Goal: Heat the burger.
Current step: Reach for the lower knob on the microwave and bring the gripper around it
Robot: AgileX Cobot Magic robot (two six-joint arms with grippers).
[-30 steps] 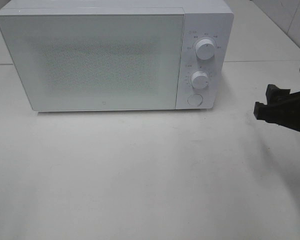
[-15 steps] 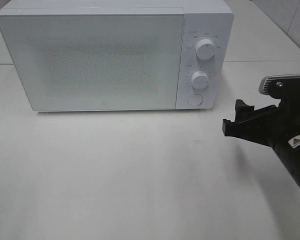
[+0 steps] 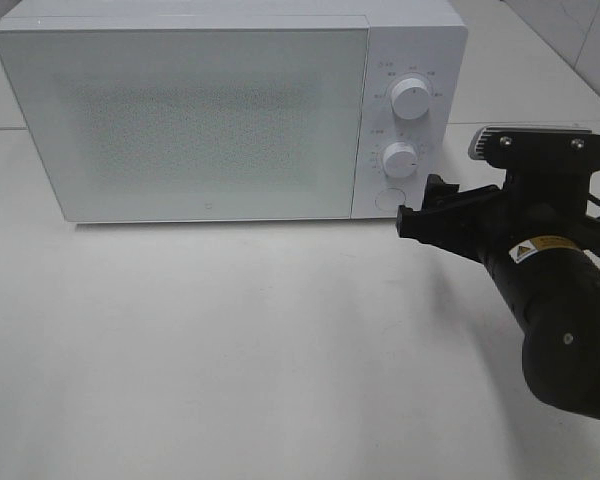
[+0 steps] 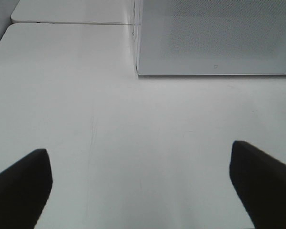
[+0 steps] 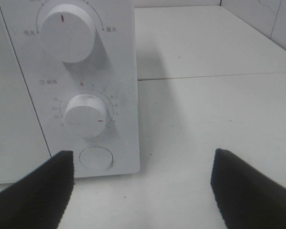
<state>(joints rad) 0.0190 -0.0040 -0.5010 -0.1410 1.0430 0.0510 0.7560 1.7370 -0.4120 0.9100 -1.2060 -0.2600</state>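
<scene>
Closer than before, the right gripper (image 3: pixel 420 203), wide and empty, is approaching the round button (image 5: pixel 96 158) of the microwave (image 3: pixel 200 120), probably for pressing the door open.

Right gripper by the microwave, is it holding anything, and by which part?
Nothing is held. The right gripper is open and empty, facing the round button on the microwave; the left gripper is open and empty too.

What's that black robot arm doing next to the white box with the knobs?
The white box is a microwave oven with its door shut. The right black gripper hovers open in front of the round white button under the two dials, touching nothing. The left black gripper is open too, over the white table. No food to heat is in sight.
</scene>
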